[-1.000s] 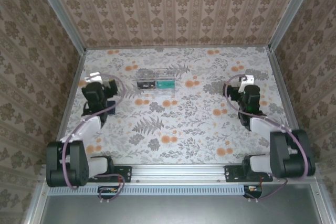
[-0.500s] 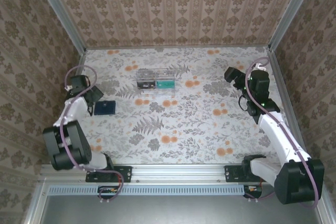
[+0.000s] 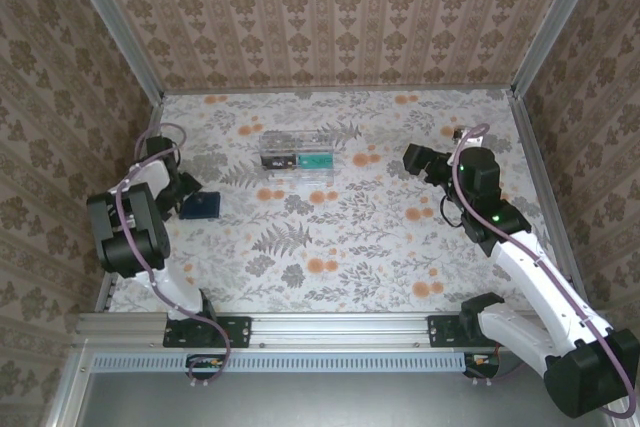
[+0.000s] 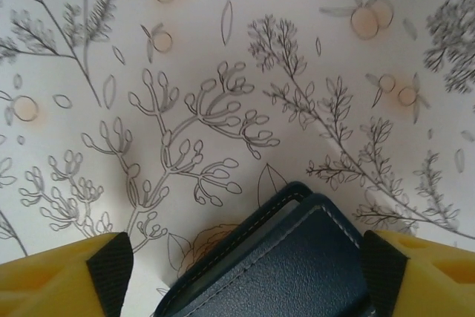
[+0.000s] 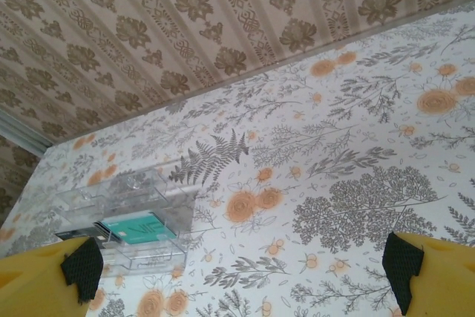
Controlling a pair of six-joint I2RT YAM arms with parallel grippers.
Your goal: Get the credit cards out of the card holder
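One end of card holder (image 4: 297, 257) cut off at left wrist | left gripper (image 4: 246, 276) spread astride it | right gripper (image 5: 241, 269) spread

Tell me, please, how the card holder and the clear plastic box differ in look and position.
The card holder is dark, opaque and flat; the clear plastic box is see-through and taller, with a teal card inside. The card holder lies at the left of the floral table between the left gripper's open fingers; the box stands free, farther back near the middle. Both are rectangular.
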